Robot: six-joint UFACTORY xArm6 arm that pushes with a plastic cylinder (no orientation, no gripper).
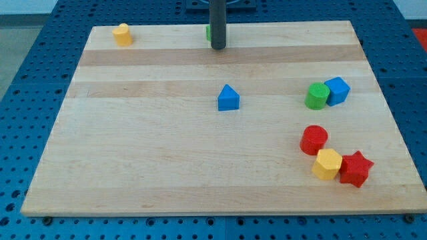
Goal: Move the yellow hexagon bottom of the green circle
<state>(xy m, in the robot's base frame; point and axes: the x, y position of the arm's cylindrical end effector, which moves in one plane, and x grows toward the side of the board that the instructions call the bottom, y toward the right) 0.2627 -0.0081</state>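
Note:
The yellow hexagon [327, 164] lies at the view's lower right, touching a red star [355, 169] on its right and a red circle [313, 140] just above it. The green circle [317, 96] sits higher up on the right, touching a blue block [337, 90]. My tip [218, 48] rests near the board's top edge at the centre, far from the yellow hexagon and the green circle. A green block [208, 32] shows just to the left of the rod, mostly hidden by it.
A second yellow block [122, 34], its shape unclear, sits at the top left corner. A blue house-shaped block [228, 98] stands mid-board. The wooden board [133, 167] lies on a blue perforated surface.

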